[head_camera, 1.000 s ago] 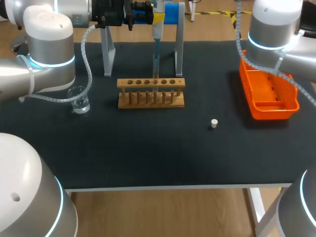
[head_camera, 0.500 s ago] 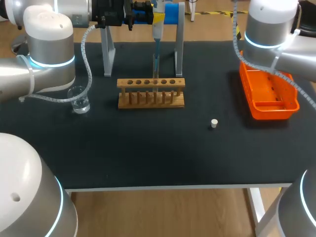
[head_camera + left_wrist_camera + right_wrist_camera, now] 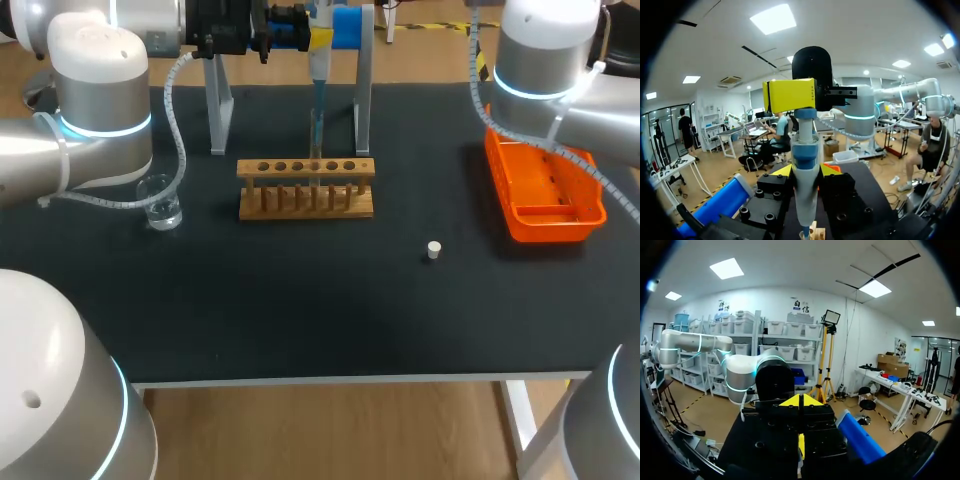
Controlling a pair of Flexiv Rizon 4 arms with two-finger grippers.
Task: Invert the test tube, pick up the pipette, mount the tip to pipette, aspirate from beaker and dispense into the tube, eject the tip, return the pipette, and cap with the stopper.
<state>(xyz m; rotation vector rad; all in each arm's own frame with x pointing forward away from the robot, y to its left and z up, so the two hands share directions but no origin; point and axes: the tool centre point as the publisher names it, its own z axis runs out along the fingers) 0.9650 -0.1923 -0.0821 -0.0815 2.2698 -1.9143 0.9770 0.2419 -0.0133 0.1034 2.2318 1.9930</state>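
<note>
My left gripper (image 3: 300,28) (image 3: 805,171) is shut on the pipette (image 3: 319,55) (image 3: 805,165), a white and blue barrel with a yellow head. It holds the pipette upright over the wooden test tube rack (image 3: 305,188). The thin tip (image 3: 316,125) points down at a hole right of the rack's middle. A clear tube there is hard to make out. The glass beaker (image 3: 160,203) stands left of the rack. The small white stopper (image 3: 433,250) lies right of the rack, toward the front. My right gripper (image 3: 800,402) is shut on nothing, its yellow tips together.
The grey pipette stand (image 3: 363,95) with a blue top straddles the space behind the rack. An orange tray (image 3: 545,195) sits at the right, under my right arm (image 3: 545,50). Bare black mat stretches in front of the rack.
My right arm has shifted slightly to the left and back. The left arm, pipette, beaker and stopper have kept still.
</note>
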